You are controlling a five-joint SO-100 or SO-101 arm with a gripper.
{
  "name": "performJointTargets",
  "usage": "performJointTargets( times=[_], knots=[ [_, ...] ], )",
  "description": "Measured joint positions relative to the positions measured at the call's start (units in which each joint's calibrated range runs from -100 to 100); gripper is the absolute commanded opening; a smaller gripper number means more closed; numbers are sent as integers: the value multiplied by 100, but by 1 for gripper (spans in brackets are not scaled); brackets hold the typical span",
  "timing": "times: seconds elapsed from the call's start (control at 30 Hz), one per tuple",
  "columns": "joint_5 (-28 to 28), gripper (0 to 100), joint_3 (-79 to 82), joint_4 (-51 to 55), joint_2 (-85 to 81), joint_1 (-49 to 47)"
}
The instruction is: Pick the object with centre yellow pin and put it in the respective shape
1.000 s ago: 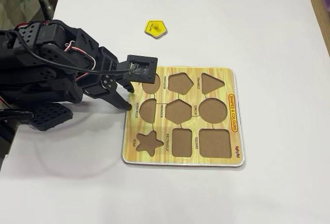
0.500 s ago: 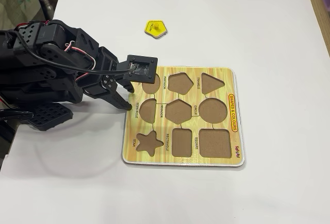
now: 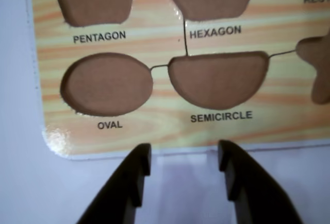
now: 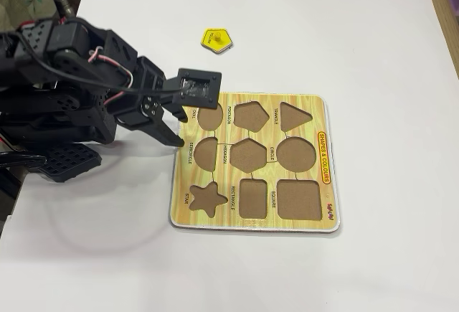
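1. The hand [image 4: 174, 127] hovers at the left edge of the puzzle board [image 4: 326, 208] in the fixed view, its two dark fingers apart with nothing between them. In the wrist view the hand [image 3: 183, 157] shows the same gap, with white desk [image 3: 15, 131] visible between the fingertips.
2. Compared with a second ago, the arm [image 4: 86, 68] has lifted and shifted slightly up the fixed view. The wrist camera block still sits over the board's upper-left corner and the top of the oval recess, and the lower finger tip is still beside the SEMICIRCLE label.
3. The yellow pentagon piece [image 4: 216, 39] lies flat on the desk, well apart from the board's top edge and from the hand, in the same place as before.
4. The pentagon recess [image 4: 251, 115] is bare in the top row, between the oval recess [image 4: 209, 117] and the triangle recess [image 4: 295, 116]. In the wrist view the pentagon recess [image 3: 93, 0] sits above its PENTAGON label, cut off by the top edge.
5. The board has not moved.
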Motion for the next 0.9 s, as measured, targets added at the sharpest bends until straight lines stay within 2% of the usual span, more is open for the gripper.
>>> performJointTargets(
  times=[0.4, 0.7, 0.9],
  knots=[
    [42, 16, -3228, 17, 3754, -47],
    [26, 15, -5414, 1500, 5387, -842],
    [5, 16, -6187, 1645, 6418, -1749]
  ],
)
